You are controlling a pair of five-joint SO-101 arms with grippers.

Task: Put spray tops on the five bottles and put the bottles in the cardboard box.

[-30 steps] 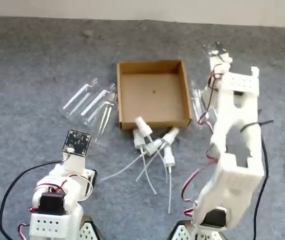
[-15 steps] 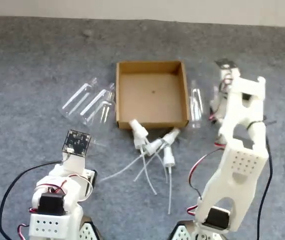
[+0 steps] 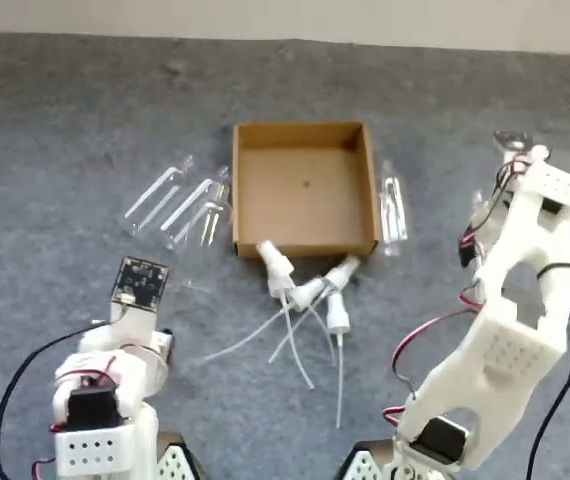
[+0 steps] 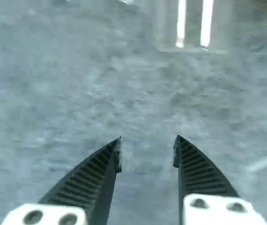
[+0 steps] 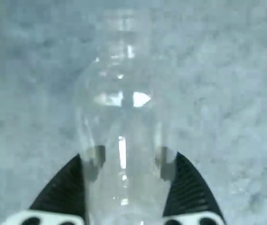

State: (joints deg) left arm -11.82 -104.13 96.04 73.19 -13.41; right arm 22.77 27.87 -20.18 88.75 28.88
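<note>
Left tool (image 4: 146,152) at near left, fingers apart, nothing between, grey fuzzy table (image 4: 68,75) under it. White spray tops with long tubes (image 3: 310,292) piled against front wall of brown cardboard box (image 3: 305,244). Three clear plastic bottles (image 3: 180,205) lying left of box, another clear bottle (image 3: 393,210) just beside its right wall. Right tool (image 5: 129,160) farther right, clamped on fifth clear bottle (image 5: 119,103).

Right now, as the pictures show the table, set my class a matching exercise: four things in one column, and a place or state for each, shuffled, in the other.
1 cardboard box
2 spray tops
3 left gripper
4 right gripper

A closed around a clear bottle
B open above bare carpet
C brown, top open
D heaped just in front of the box

Pairs: 1-C, 2-D, 3-B, 4-A.
</note>
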